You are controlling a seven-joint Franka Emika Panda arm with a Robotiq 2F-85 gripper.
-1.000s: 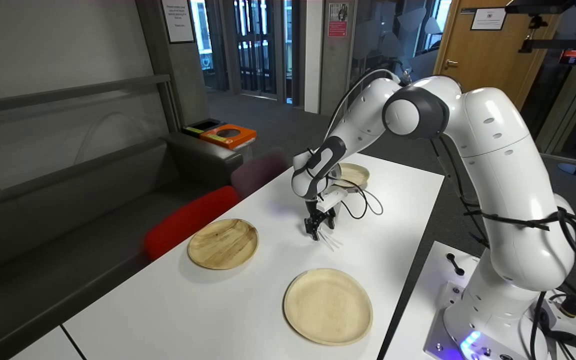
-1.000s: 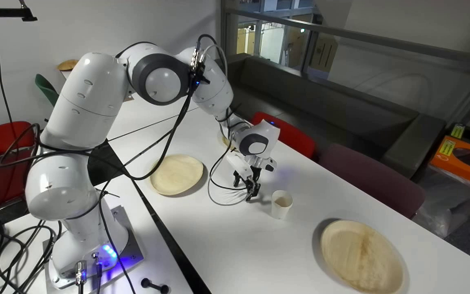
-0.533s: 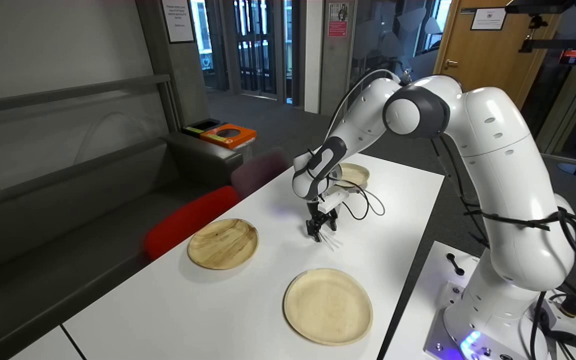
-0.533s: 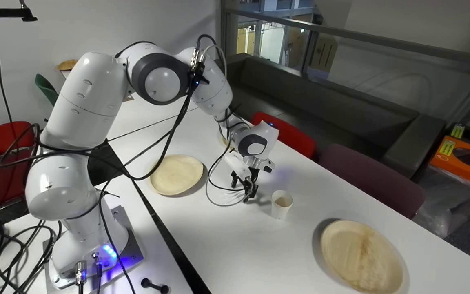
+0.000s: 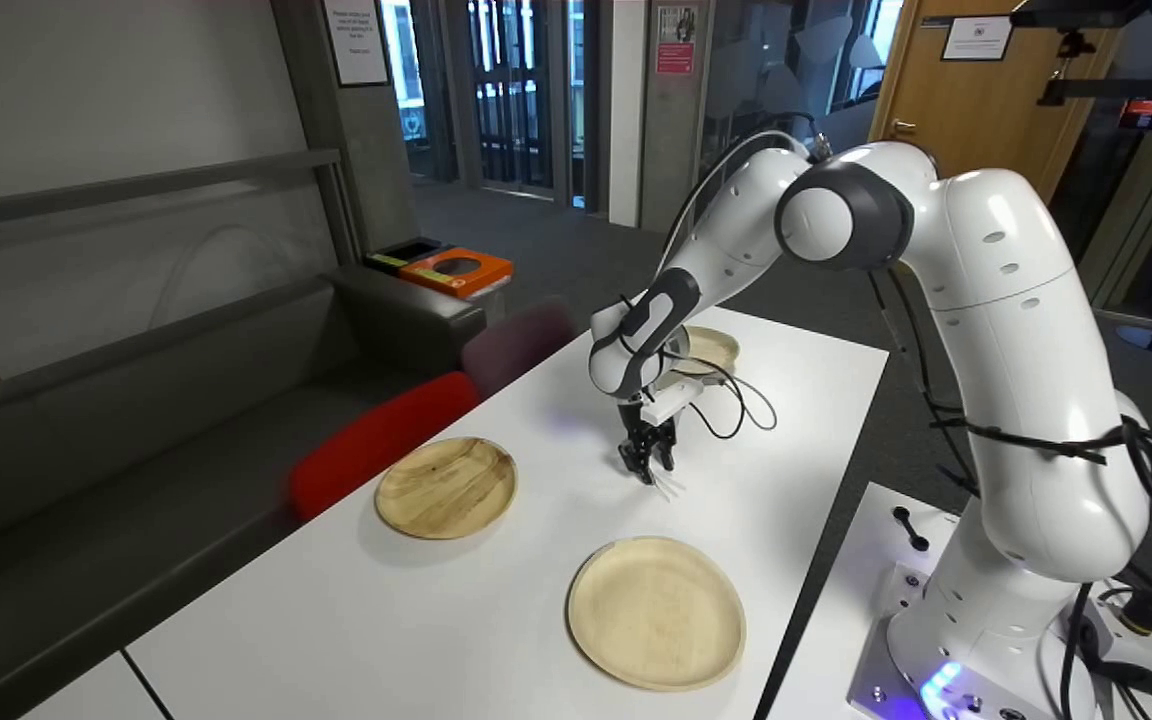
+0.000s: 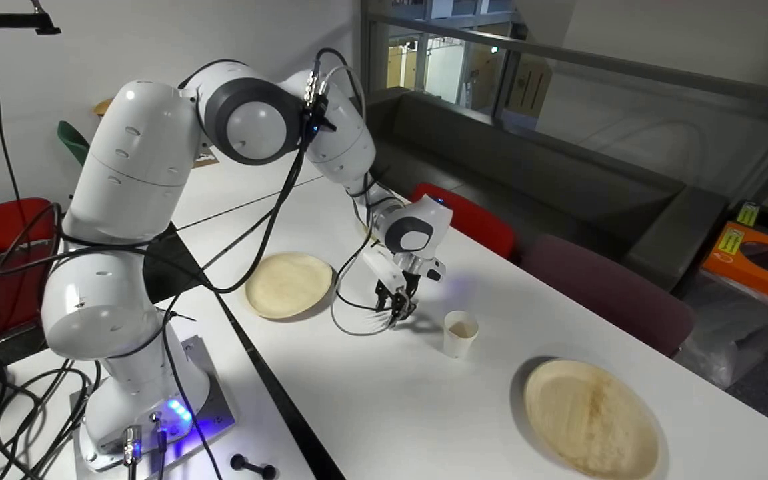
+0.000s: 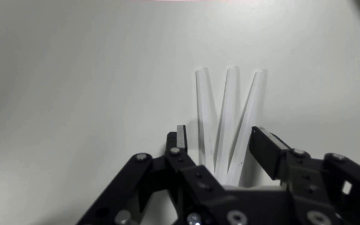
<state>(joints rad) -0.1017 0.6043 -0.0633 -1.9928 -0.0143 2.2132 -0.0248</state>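
Three slim white prongs [image 7: 227, 109] lie on the white table in the wrist view, fanned out at their far ends and meeting near the gripper's palm. My gripper [image 7: 218, 131] straddles them, its jaws apart but only partway. A gap shows between the left finger and the nearest prong. The right fingertip overlaps the edge of the rightmost prong; whether it touches cannot be told. Their joined end is hidden behind the palm. In both exterior views the gripper [image 5: 658, 470] points down, low over the table, with the prongs [image 5: 669, 486] just beyond its fingertips.
A pale cup [image 6: 459, 335] stands upright beside the gripper. Round wooden plates lie around it: one plate near the robot's base [image 5: 656, 613], a grained plate by the red chair [image 5: 447, 488], and a plate at the table's far end [image 5: 716, 350]. Cables loop beside the wrist.
The fingers have drawn closer together around the prongs. The arm has pulled back slightly toward its base and its elbow has risen a little. Cup and plates have not moved.
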